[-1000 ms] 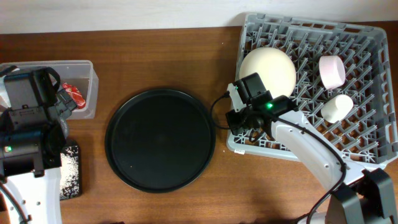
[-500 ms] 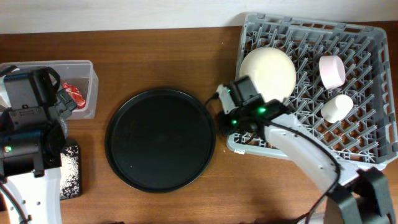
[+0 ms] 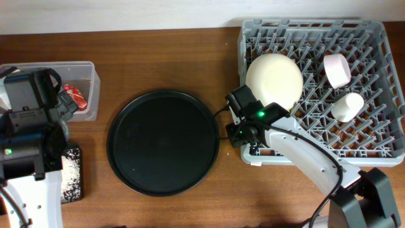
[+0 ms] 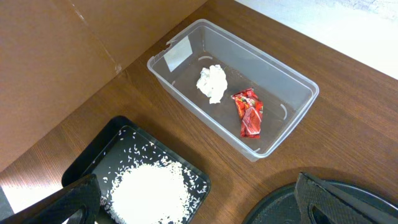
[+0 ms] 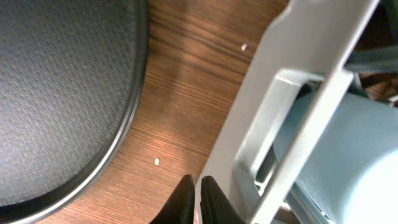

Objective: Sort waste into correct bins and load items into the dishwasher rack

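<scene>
The grey dishwasher rack (image 3: 380, 38) stands at the right and holds the cream plate (image 3: 274, 79), the pink bowl (image 3: 337, 69) and the white cup (image 3: 348, 106). My right gripper (image 5: 197, 199) is shut and empty, tips against the rack's left front wall (image 5: 273, 93). The light blue cup (image 5: 348, 149) shows behind that wall. The clear tub (image 4: 292, 81) holds the white tissue (image 4: 212, 83) and the red wrapper (image 4: 248, 112). The black bin (image 4: 93, 155) holds the rice (image 4: 146, 186). My left gripper (image 4: 199, 205) is open above the bins. The yellow fork is out of view.
A large round black tray (image 3: 163, 141) lies mid-table between the bins and the rack; its rim shows in the right wrist view (image 5: 118, 143). Two stray rice grains (image 5: 157, 162) lie on the wood between tray and rack.
The rack has swung round and shifted right, now square with the table edge. My right gripper stayed at its left front corner and moved with it. The left arm has not moved.
</scene>
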